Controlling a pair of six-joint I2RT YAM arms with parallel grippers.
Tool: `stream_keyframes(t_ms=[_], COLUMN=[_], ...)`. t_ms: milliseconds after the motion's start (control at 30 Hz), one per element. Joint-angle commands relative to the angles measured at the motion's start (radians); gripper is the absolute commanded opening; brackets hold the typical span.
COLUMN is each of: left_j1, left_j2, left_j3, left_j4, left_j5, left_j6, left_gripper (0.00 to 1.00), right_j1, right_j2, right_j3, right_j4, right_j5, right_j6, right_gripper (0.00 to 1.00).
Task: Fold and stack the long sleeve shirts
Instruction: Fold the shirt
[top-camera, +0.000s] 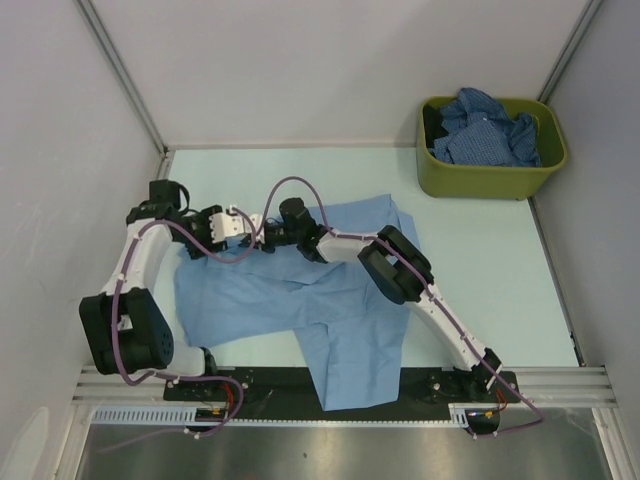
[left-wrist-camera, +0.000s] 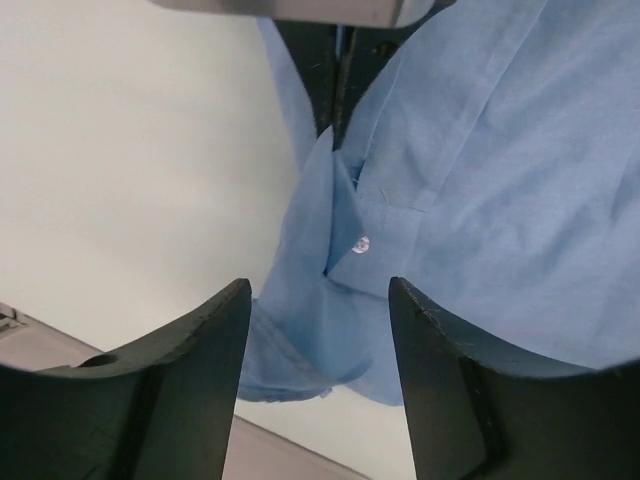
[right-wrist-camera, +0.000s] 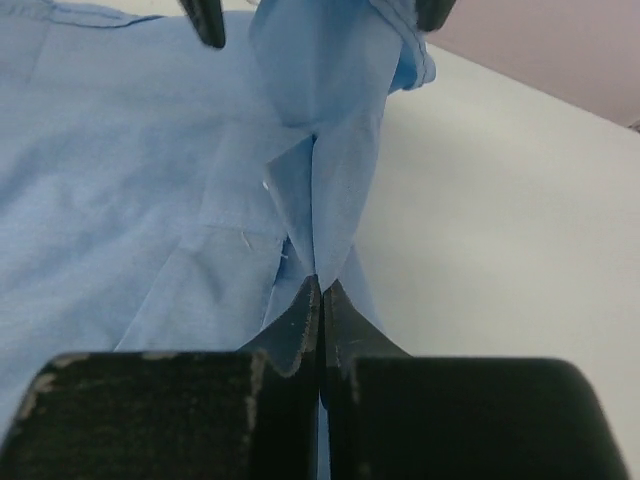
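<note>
The top camera looks down over the whole table (top-camera: 480, 300), while both wrist cameras, close in, seemingly face each other across the light blue shirt (left-wrist-camera: 500, 180).

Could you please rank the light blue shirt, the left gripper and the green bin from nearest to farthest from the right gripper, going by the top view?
1. The light blue shirt, mid-table, pinched in the shut right gripper.
2. The left gripper, open, close on its left.
3. The green bin, far off at the back right, holding darker shirts.
</note>
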Motion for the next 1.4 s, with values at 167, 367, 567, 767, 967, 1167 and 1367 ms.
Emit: stream_keyframes(t_ms=[167,367,567,767,967,1167,1367], left_j1=[-0.033,-0.034,-0.004,0.116,0.249,0.269,0.136], left_j2=[0.014,0.084,0.143,0.097,0.074,0.035,0.0], left_j3=[0.016,0.042,0.12,0.164,0.209,0.266,0.23], left_j4=[0.037,0.05,0.002,-0.098,-0.157,-0.222,-0.148], left_j5=[-0.058,-0.092,-0.18,-0.221,-0.227,-0.062,-0.025], left_j6=[0.027,0.053,0.052,0.108,0.151,0.13,-0.071], left_gripper=[0.64,0.61,0.2,0.18,0.41,0.62,0.76], right_j1=[0.002,0.002,-0.004,-0.016,-0.016,-0.01,-0.003], right_j2=[-0.063,-0.085,-0.093,-0.094,-0.091,-0.086,-0.082], right_j3=[-0.038,-0.071,-0.079,-0.085,-0.084,-0.074,-0.068], right_j4=[0.102,0.14,0.157,0.145,0.162,0.165,0.192], right_j5=[0.007,0.005,0.009,0.002,0.001,-0.001,0.07], right_j6=[-0.01,0.005,0.013,0.013,0.024,0.024,0.016], right_gripper=[0.0,0.0,0.0,0.0,0.0,0.0,0.24])
